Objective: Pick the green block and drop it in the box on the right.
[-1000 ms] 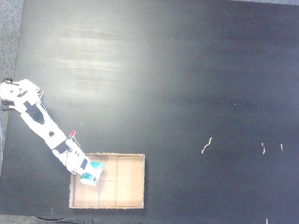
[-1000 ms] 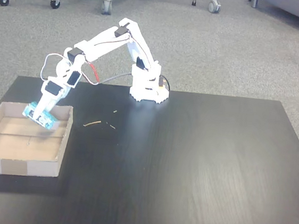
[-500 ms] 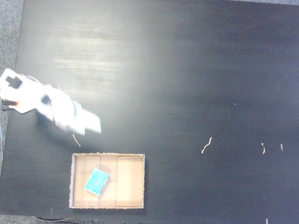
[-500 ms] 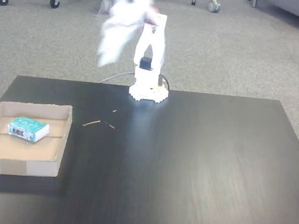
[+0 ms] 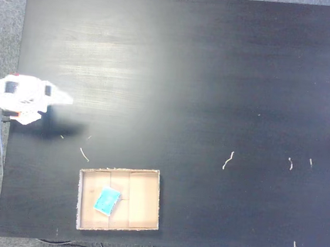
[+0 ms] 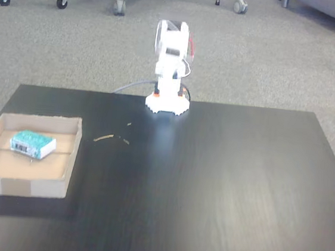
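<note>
In a fixed view from above, the folded arm (image 5: 23, 95) sits at 9 o'clock on the table (image 5: 217, 76); gripper state cannot be determined. The box (image 5: 145, 201) lies at 7 o'clock. The green block (image 5: 107, 200) rests flat on its floor, left of centre.

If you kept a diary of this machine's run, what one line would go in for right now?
small teal block: lying inside shallow tan cardboard box | white arm: folded over its base at table edge, apart from box | gripper: state unclear
</note>
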You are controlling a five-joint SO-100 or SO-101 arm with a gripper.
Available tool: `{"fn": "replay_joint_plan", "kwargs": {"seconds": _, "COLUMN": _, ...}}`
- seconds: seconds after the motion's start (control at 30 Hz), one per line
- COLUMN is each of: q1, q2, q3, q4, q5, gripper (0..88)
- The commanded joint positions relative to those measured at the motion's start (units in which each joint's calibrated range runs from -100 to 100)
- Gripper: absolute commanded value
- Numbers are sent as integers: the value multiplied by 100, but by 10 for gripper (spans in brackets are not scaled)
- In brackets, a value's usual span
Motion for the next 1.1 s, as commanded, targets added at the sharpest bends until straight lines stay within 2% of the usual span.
{"fn": "replay_joint_plan", "kwargs": {"seconds": 0.0, "q1": 505, "q2": -106, "q3": 2163, "q4": -1673, "q5": 220, "gripper": 1}}
{"fn": "replay_joint_plan", "kwargs": {"seconds": 0.03, "q1": 536, "q2": -97, "q3": 2834, "q4": -2300, "q5": 303, "gripper": 1}}
{"fn": "replay_joint_plan", "kwargs": {"seconds": 0.07, "q1": 590, "q2": -114, "q3": 3142, "q4": -2474, "q5": 371, "gripper": 1}}
{"fn": "replay_joint_plan", "kwargs": {"seconds": 0.33, "q1": 107, "q2": -114, "q3": 3133, "q4": -2036, "q5": 361, "gripper": 1}}
{"fn": "replay_joint_plan", "kwargs": {"seconds": 0.43, "q1": -345, "q2": -114, "q3": 3133, "q4": -1879, "q5": 742, "gripper": 1}}
{"fn": "replay_joint_plan", "kwargs": {"seconds": 0.47, "q1": -422, "q2": -114, "q3": 3133, "q4": -1714, "q5": 1065, "gripper": 5}}
{"fn": "replay_joint_plan", "kwargs": {"seconds": 0.53, "q1": -499, "q2": -114, "q3": 3133, "q4": -1673, "q5": 1148, "gripper": 14}}
{"fn": "replay_joint_plan", "kwargs": {"seconds": 0.57, "q1": -560, "q2": -114, "q3": 3133, "q4": -1780, "q5": 1089, "gripper": 1}}
{"fn": "replay_joint_plan", "kwargs": {"seconds": 0.63, "q1": -629, "q2": -114, "q3": 3133, "q4": -2308, "q5": -259, "gripper": 1}}
{"fn": "replay_joint_plan", "kwargs": {"seconds": 0.67, "q1": -621, "q2": -114, "q3": 3133, "q4": -2432, "q5": -640, "gripper": 1}}
{"fn": "replay_joint_plan", "kwargs": {"seconds": 0.97, "q1": -721, "q2": -114, "q3": 3133, "q4": -2110, "q5": -576, "gripper": 1}}
{"fn": "replay_joint_plan", "kwargs": {"seconds": 1.03, "q1": -698, "q2": -114, "q3": 3133, "q4": -2110, "q5": -239, "gripper": 1}}
{"fn": "replay_joint_plan", "kwargs": {"seconds": 1.07, "q1": -690, "q2": -114, "q3": 3133, "q4": -2110, "q5": -225, "gripper": 1}}
